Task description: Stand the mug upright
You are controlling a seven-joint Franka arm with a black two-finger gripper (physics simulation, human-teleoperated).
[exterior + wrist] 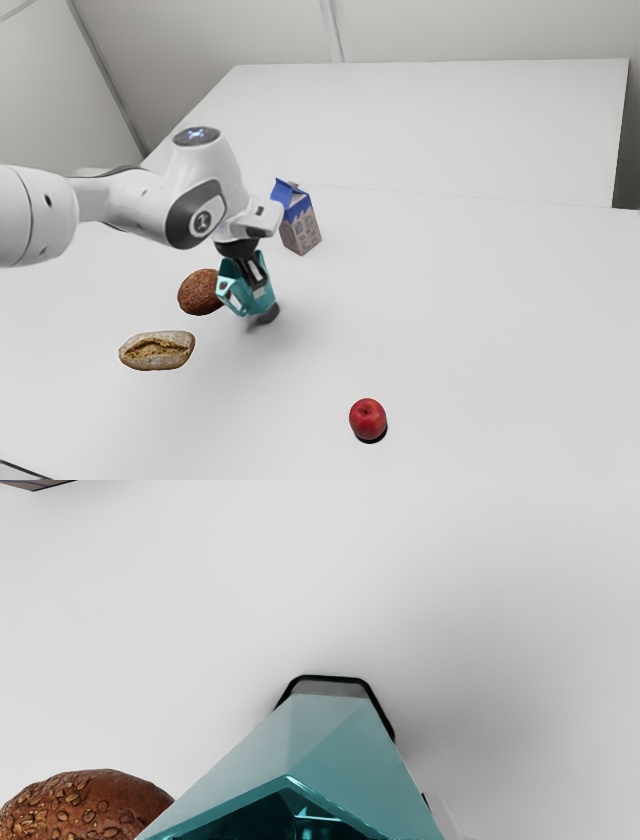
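Teal mug, mouth up but leaning, grasped in my pincer.

In the exterior view its long axis runs from eleven o'clock at the mouth to five at the base, low over the table, contact unclear; truing that lean looks key. My hand points nearly to six; my arm enters from nine.

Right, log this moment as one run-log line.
hand: shut on mug | mug: leaning, mouth upward, not yet upright | seeded bread: near mug | apple: apart from both
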